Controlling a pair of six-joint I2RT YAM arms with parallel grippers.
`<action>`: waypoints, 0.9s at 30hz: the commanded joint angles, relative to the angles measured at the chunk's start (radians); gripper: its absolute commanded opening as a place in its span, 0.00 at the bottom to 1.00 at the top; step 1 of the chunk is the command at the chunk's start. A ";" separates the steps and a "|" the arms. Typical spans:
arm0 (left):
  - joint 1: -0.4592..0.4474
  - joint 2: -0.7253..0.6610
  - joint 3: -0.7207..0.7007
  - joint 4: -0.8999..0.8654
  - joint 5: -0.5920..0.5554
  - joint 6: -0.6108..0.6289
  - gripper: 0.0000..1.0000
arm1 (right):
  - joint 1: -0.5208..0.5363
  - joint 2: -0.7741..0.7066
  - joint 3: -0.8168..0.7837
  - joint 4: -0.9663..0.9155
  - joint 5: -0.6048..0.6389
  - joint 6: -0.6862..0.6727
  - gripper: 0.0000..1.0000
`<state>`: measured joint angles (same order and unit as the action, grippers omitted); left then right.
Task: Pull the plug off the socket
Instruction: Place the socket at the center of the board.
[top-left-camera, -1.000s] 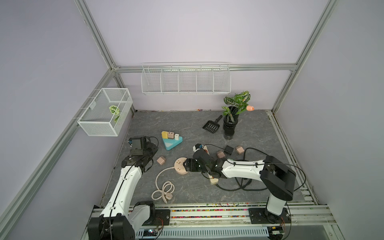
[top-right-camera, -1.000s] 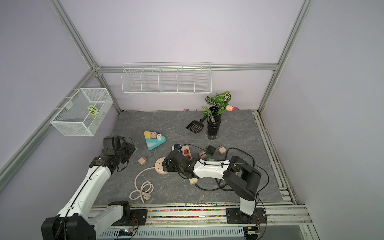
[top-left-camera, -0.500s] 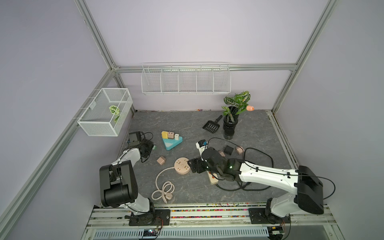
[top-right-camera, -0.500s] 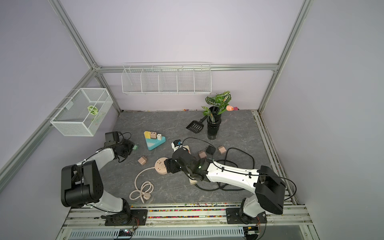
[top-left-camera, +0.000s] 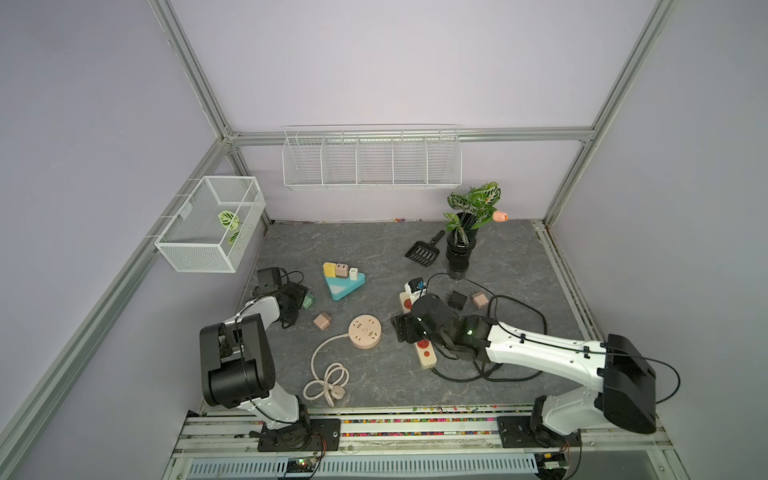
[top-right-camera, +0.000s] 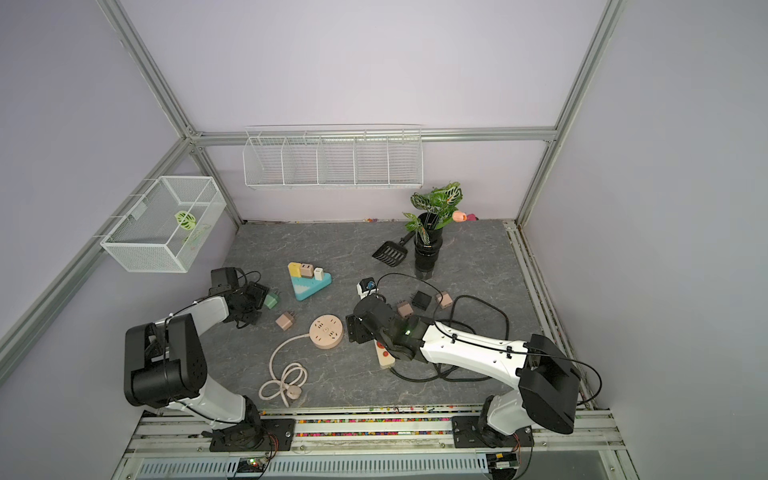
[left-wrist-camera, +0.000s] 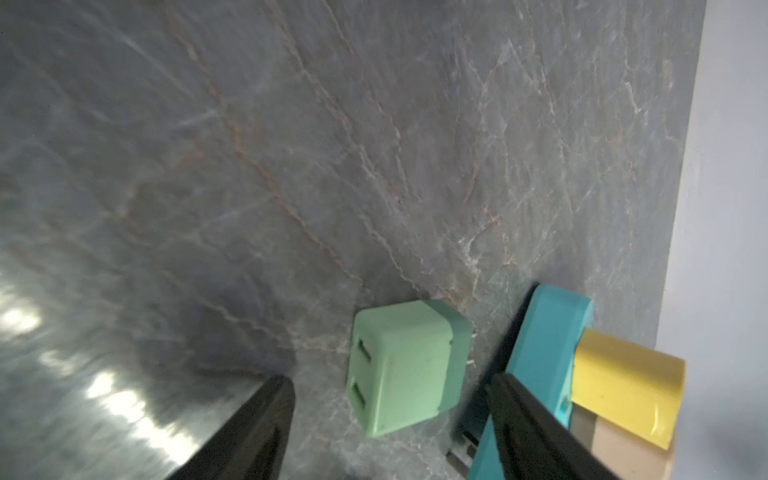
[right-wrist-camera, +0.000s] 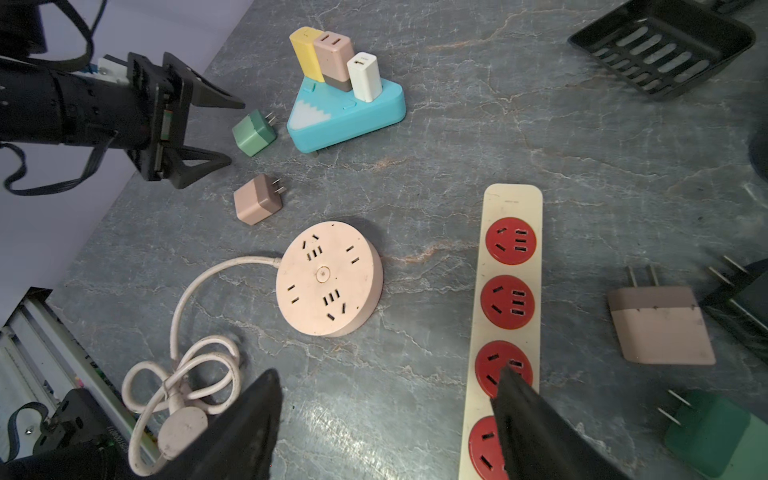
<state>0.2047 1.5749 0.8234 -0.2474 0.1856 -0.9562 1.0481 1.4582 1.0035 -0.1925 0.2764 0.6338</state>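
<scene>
The table (top-left-camera: 374, 249) was a grey, marble-veined slab inside a cell of pale lilac walls and aluminium posts. A white wire shelf (top-left-camera: 372, 156) hung on the back wall, and a mesh basket (top-left-camera: 208, 232) holding a leaf hung on the left wall. The green plug (left-wrist-camera: 405, 368) lay loose on the slab, on its side, just beside the teal triangular socket (right-wrist-camera: 349, 120) but not touching it. A yellow plug (right-wrist-camera: 305, 54), a pink plug (right-wrist-camera: 332, 58) and a white plug (right-wrist-camera: 365, 77) stood seated in that socket. The left gripper (right-wrist-camera: 237, 132) sat low with its jaws wide, the green plug ahead between the fingers and untouched. The right gripper (right-wrist-camera: 387, 374) hung over the red-and-cream power strip (right-wrist-camera: 511, 199), jaws wide and empty, near the round pink socket (top-left-camera: 365, 331) and its coiled cord (top-left-camera: 328, 380). A black vase (top-left-camera: 459, 253) of leaves and a black scoop (top-left-camera: 422, 251) stood toward the back.
</scene>
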 joint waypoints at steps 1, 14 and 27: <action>-0.001 -0.093 0.002 -0.044 -0.050 0.038 0.79 | -0.014 -0.015 0.004 -0.017 0.009 -0.014 0.82; -0.172 -0.044 -0.034 0.206 0.197 0.195 0.59 | -0.022 0.025 0.052 -0.041 -0.023 -0.030 0.82; -0.173 0.123 -0.049 0.378 0.282 0.206 0.52 | -0.023 0.004 0.048 -0.074 0.001 -0.044 0.82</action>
<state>0.0288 1.6829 0.7834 0.0677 0.4400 -0.7612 1.0317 1.4765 1.0359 -0.2459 0.2592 0.6048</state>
